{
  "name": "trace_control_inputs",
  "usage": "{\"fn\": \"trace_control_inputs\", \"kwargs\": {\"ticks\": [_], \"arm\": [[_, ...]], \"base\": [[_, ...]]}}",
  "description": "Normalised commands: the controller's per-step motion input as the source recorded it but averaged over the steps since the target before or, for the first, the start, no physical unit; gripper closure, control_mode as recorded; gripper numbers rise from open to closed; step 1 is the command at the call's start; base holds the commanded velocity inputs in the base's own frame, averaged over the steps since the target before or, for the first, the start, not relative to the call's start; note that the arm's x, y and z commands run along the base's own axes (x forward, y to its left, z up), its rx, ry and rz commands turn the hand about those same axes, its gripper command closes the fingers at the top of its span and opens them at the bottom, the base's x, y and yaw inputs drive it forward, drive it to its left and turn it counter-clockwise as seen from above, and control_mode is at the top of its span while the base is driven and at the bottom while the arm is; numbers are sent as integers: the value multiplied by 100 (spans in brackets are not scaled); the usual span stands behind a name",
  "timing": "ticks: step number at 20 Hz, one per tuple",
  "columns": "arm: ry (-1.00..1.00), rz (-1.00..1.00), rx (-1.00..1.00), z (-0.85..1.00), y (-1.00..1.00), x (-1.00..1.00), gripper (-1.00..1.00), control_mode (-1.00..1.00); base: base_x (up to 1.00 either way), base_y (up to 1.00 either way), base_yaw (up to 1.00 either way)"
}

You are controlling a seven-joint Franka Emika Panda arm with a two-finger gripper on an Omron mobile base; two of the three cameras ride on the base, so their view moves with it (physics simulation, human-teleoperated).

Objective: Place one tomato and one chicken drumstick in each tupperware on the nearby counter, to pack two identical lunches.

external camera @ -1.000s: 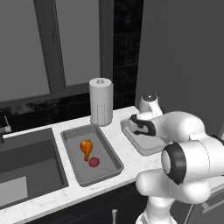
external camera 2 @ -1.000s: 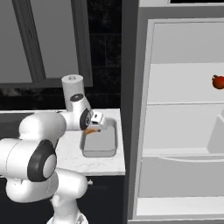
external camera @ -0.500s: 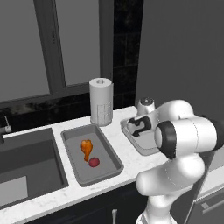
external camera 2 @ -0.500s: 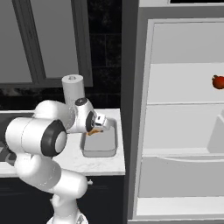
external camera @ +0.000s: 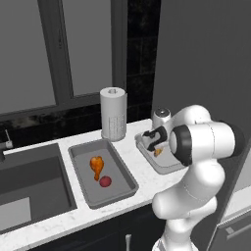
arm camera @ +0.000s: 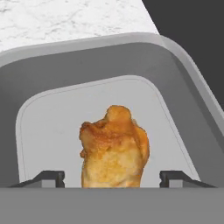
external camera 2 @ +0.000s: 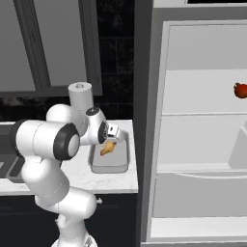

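One tray [external camera: 84,180] on the desk [external camera: 142,172] is found packed with drumstick [external camera: 96,165] and tomato [external camera: 105,182]; over the second tray [arm camera: 183,94], a second drumstick [arm camera: 114,146] sits between jaws set apart, while a tomato [external camera 2: 240,90] remains on the fridge shelf [external camera 2: 202,113].

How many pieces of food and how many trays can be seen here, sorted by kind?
Chicken drumsticks: 2, one in the left tray, one between the gripper fingers over the right tray.
Tomatoes: 2, one in the left tray, one on a fridge shelf.
Grey trays: 2.
Total: 6.
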Motion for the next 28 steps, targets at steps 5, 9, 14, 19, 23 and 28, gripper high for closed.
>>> {"fn": "trace_control_inputs", "kwargs": {"ticks": [5,9,14,19,23,28], "arm": [[0,0,0,0,2,8,-100,-100],[2,0,0,7,20,-2,-100,-100],[0,0,2,68,34,-66,-100,-100],[0,0,0,99,27,-92,-100,-100],[4,0,5,94,3,-53,-100,-100],[2,0,6,88,0,-79,-100,-100]], "base": [[0,0,0],[0,0,0],[0,0,0],[0,0,0],[0,0,0],[0,0,0]]}}
